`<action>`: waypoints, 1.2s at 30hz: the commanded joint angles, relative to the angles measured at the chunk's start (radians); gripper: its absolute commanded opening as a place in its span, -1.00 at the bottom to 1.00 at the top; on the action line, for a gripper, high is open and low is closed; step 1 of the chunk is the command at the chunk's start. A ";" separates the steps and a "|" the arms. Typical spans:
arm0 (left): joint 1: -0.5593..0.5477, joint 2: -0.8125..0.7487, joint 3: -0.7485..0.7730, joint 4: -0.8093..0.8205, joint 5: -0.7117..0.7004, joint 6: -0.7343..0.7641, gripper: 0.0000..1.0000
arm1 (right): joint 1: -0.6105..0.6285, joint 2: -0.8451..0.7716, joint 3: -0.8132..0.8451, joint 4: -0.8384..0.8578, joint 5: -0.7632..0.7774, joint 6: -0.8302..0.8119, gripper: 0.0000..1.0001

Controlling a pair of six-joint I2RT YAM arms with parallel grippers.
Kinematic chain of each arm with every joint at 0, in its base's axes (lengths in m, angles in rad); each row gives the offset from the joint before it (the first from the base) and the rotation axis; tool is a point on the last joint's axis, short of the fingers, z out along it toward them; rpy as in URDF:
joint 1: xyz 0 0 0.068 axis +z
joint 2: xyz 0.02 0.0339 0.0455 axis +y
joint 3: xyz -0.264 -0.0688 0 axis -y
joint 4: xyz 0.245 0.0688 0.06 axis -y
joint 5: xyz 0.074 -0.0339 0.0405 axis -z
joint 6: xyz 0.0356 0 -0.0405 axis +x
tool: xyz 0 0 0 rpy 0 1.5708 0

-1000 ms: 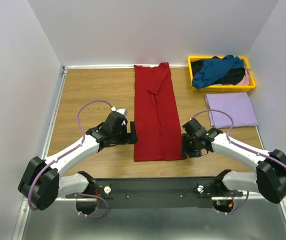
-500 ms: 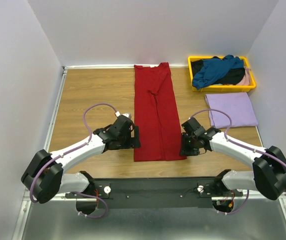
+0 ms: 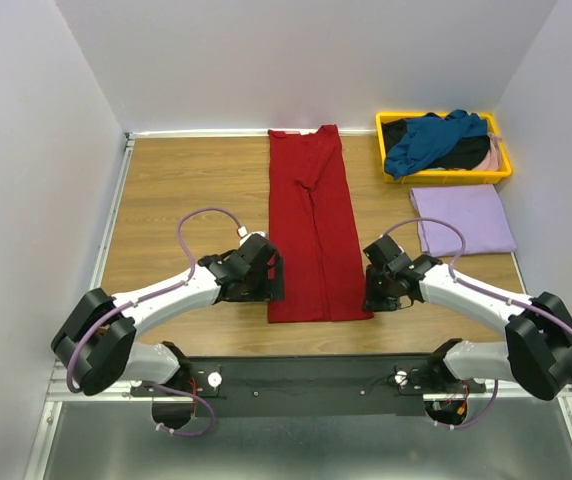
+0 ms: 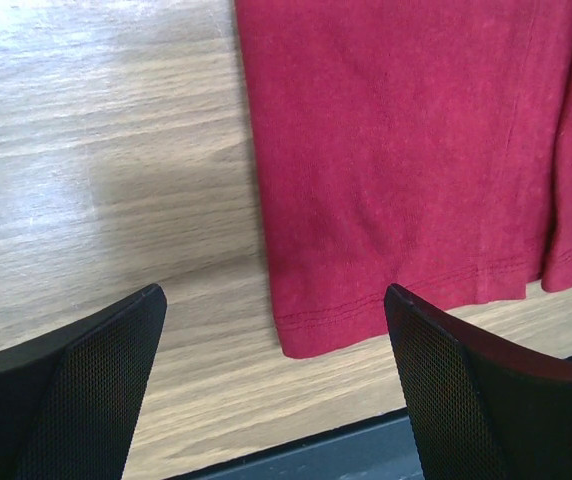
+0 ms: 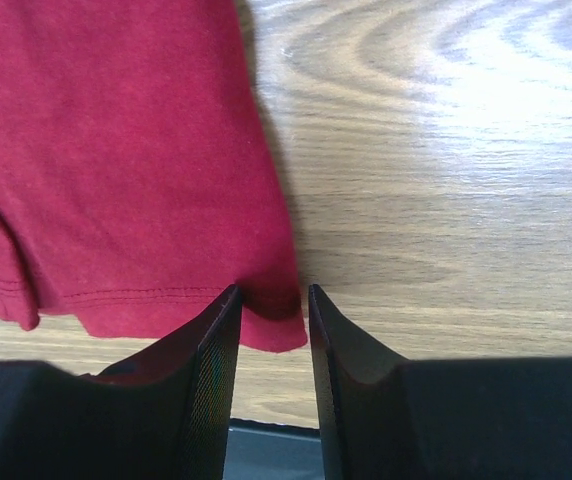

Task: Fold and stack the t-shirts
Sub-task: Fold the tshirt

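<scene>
Flanking red shirt (image 3: pixel 313 225), tray (image 3: pixel 397 176) beyond lavender shirt (image 3: pixel 463 219).

Bright even light, glare on table (image 5: pixel 486 70), sharp frames

The work surface is a wooden table (image 3: pixel 186 190) with visible lengthwise grain, bounded by pale grey enclosure walls (image 3: pixel 36 150) on the left, rear and right. A yellow plastic tray (image 3: pixel 444 178) sits at the 1 o'clock corner, close against the rear wall. A black mounting rail (image 3: pixel 306 385) runs along the near edge at 6 o'clock, with a grey metal surface (image 3: pixel 296 450) below it.
</scene>
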 commanded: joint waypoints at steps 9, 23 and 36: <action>-0.045 0.069 0.070 -0.084 -0.043 -0.016 0.95 | -0.003 0.079 -0.021 -0.036 -0.072 -0.013 -0.29; -0.084 0.138 0.134 -0.196 -0.078 -0.025 0.68 | -0.003 0.065 -0.012 -0.034 -0.084 -0.031 -0.99; -0.143 0.234 0.154 -0.201 -0.046 -0.054 0.36 | -0.003 0.071 -0.013 -0.030 -0.089 -0.047 -0.99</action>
